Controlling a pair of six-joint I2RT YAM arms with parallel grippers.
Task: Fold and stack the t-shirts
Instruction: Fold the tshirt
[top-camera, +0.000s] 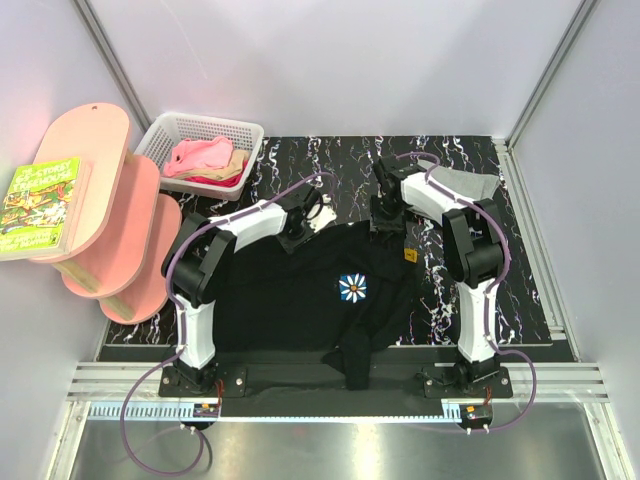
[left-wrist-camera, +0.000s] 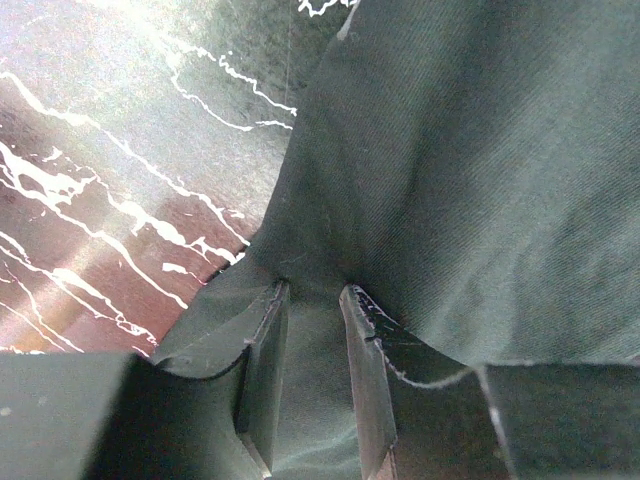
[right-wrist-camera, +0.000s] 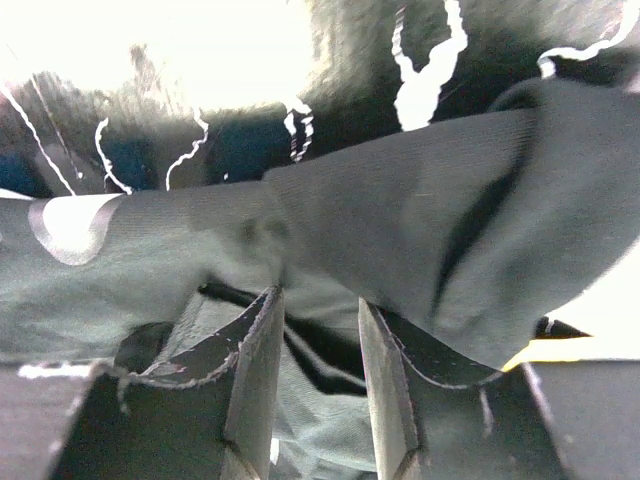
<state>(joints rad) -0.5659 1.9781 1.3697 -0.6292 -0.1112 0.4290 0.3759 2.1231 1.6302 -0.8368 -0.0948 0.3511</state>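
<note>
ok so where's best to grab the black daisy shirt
Its far edge, one corner per arm, from above: the black t-shirt lies spread mostly flat, so only edges give a bite. The left gripper and right gripper each have cloth there between their fingers.

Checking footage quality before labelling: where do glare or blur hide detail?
Top external: even light, but the black shirt barely separates from the dark mat. Left wrist: glare washes out the mat, cloth weave sharp. Right wrist: upper left blown out white, shirt soft.

Marbled table (top-camera: 530, 262): black t-shirt (top-camera: 290, 292); basket (top-camera: 205, 122)
</note>
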